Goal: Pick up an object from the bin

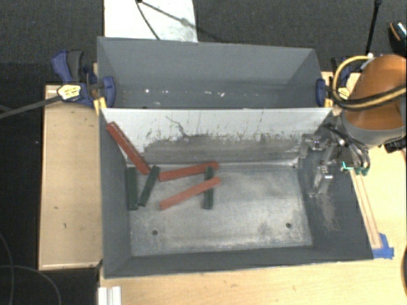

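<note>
Pincer (321,167) (cannot tell if open) hangs at right of bin (254,218); three red sticks (187,172), three green sticks (131,188) lie left

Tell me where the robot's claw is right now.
In the camera view the gripper hangs at the right side of the bin, by its right wall, far from the red and dark green sticks heaped at the left.

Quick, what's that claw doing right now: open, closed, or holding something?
Claw: cannot be told whether open or closed. It hangs by the right wall of the bin, apart from the red and green sticks.
</note>
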